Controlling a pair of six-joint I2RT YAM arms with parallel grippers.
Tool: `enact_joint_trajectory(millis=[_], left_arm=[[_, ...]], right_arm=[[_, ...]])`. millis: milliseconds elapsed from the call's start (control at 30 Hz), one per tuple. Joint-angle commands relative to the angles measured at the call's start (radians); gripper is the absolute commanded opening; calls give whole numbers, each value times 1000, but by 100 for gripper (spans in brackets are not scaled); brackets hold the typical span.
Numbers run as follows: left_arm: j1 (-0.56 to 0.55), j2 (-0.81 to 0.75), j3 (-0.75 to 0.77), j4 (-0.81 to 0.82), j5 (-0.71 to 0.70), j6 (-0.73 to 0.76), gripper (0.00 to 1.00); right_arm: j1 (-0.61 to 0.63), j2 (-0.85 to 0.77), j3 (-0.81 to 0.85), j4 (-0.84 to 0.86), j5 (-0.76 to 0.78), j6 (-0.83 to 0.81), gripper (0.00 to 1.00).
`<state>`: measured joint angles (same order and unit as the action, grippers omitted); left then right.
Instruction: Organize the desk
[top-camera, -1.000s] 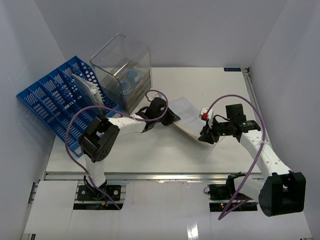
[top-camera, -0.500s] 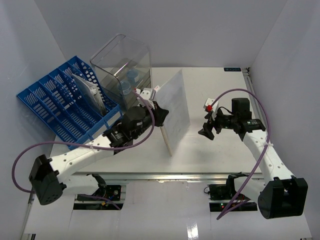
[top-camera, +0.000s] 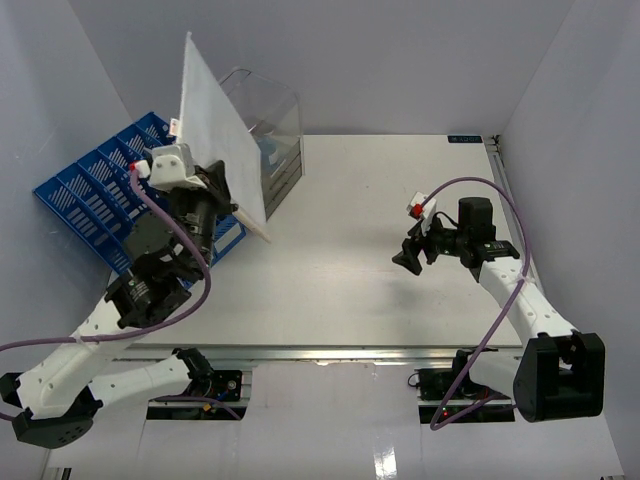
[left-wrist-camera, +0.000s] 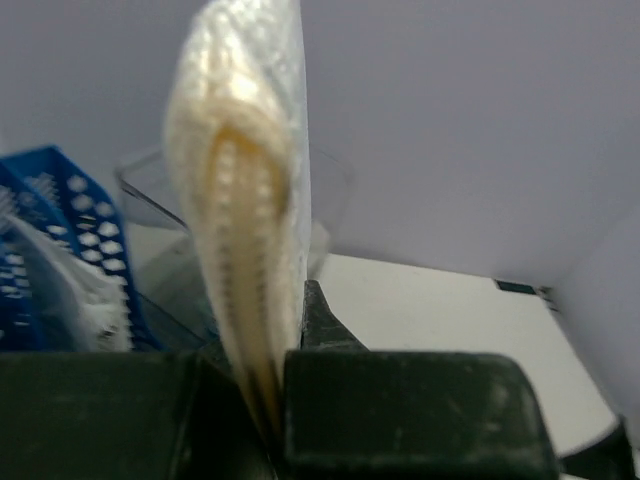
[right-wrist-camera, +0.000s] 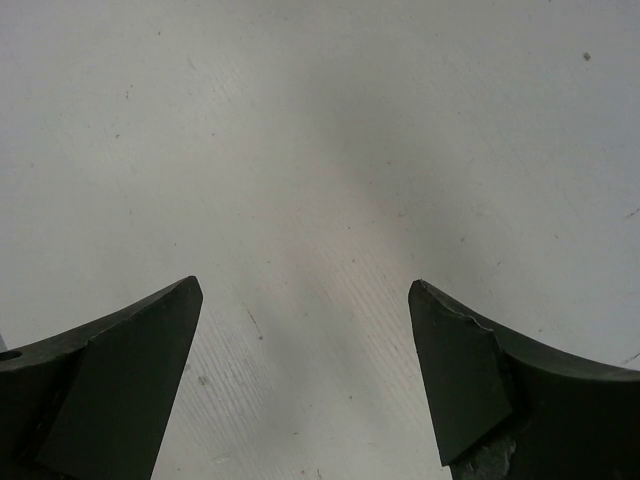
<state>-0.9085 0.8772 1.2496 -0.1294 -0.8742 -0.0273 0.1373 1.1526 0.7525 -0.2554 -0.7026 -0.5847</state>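
A white padded envelope (top-camera: 218, 140) stands on edge in the air above the blue slotted file rack (top-camera: 85, 200), beside the clear plastic bin (top-camera: 275, 120). My left gripper (top-camera: 212, 187) is shut on its lower edge. In the left wrist view the envelope (left-wrist-camera: 245, 200) runs edge-on up from my left gripper (left-wrist-camera: 272, 345), with a finger (left-wrist-camera: 318, 318) showing on each side of it. My right gripper (top-camera: 408, 258) hovers open over the right half of the white desk (top-camera: 340, 290). In the right wrist view only bare desk (right-wrist-camera: 320, 150) lies between the right gripper (right-wrist-camera: 303, 290) fingertips.
Another white packet (left-wrist-camera: 75, 290) stands in a slot of the blue rack (left-wrist-camera: 60, 215). The clear bin (left-wrist-camera: 335, 190) holds blue items (top-camera: 263, 152). A metal rail (top-camera: 330, 352) runs along the desk's near edge, and white walls close in the back and sides.
The right gripper opened and let go of the envelope. The left arm swung the envelope up from the desk's middle and left to above the blue rack.
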Motion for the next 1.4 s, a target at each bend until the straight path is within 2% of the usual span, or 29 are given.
enact_joint_trajectory(millis=[0,100,200,267,367,467,500,567,667,700,733,767,1067,1167,1367], left_arm=[[-3,55,192,168,-245,378,0],[-2,94,257,409,-349,684,0],[-2,145,249,825,-400,1140,0],[-1,184,232,1067,-411,1366,0],[14,245,215,1268,-411,1535,0],[54,271,209,1267,-410,1542,0],[89,277,209,1235,-410,1514,0],[145,279,224,1017,-401,1323,0],[250,296,324,432,-348,835,0],[279,312,360,233,-325,714,0],[309,328,392,71,-301,605,0],[343,346,413,8,-277,529,0],[556,422,434,-270,-63,205,0],[654,413,379,-303,15,125,0],[751,350,230,-332,182,-95,0]], right_arm=[[-5,10,-15,67,20,8,90],[-5,14,-18,71,22,11,90],[-5,16,-19,74,19,18,90],[-5,18,-19,75,13,24,90],[-5,24,-16,76,8,31,90],[-5,17,-18,74,13,34,90],[-5,13,-22,74,15,32,90],[-5,3,-29,74,19,29,90],[-7,-4,-35,74,25,20,90],[-7,-5,-36,73,26,19,90],[-7,-6,-36,73,26,18,90],[-8,-8,-36,73,26,17,90],[-19,-13,-45,74,21,2,90],[-25,-11,-45,73,17,-1,90],[-28,-7,-44,73,11,-1,90]])
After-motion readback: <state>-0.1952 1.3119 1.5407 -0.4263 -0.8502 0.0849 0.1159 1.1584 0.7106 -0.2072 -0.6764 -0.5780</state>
